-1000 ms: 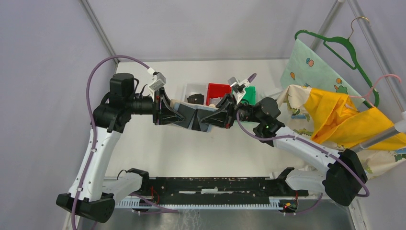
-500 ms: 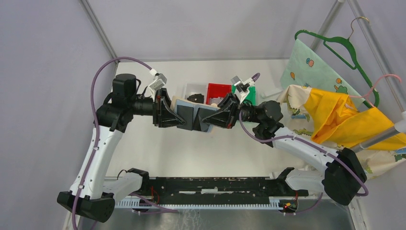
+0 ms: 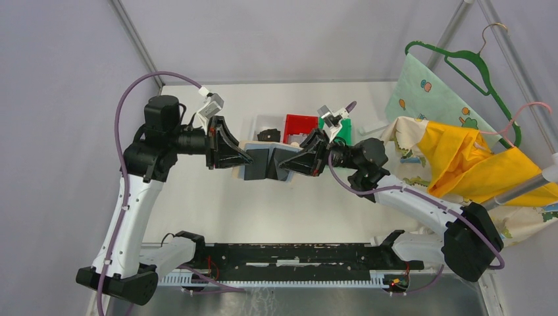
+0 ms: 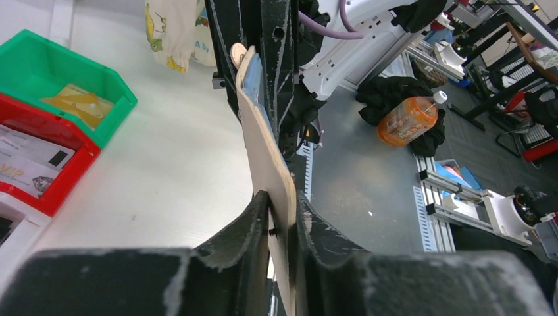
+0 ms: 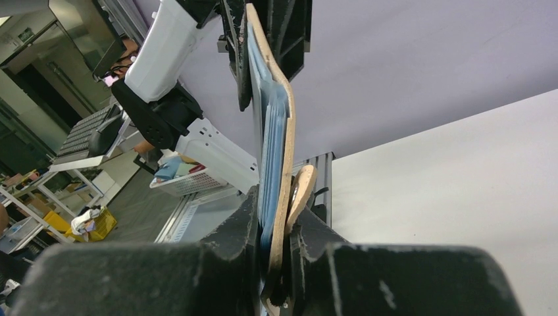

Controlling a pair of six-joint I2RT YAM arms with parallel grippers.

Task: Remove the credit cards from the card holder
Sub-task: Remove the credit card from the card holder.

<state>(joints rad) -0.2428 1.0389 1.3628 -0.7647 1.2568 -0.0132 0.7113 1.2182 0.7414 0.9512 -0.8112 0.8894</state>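
Two robot arms held a tan card holder [image 3: 263, 163] between them in the air above the middle of the tabletop [image 3: 276, 210], just in front of a row of bins near the far edge. The left gripper [image 3: 242, 160] was closing on the holder's left end, its fingers on either side of the tan panel in the left wrist view. The right gripper [image 3: 289, 160] was closed tight on the opposite end, beside the holder's small rounded tab [image 5: 301, 189].

From above, the holder's blue-grey and dark inner panels faced the camera. Both wrist cameras saw it edge-on, a thin tan sheet backed with blue-grey layers. Whether any credit cards sat in those layers could not be told.

Behind the holder stood a white bin [image 3: 263, 121], a red bin [image 3: 301, 120] and a green bin [image 3: 343, 131]. Printed white slips lay in the red one. A yellow cloth [image 3: 460, 158] and a green hanger [image 3: 470, 62] lay at the tabletop's right edge.
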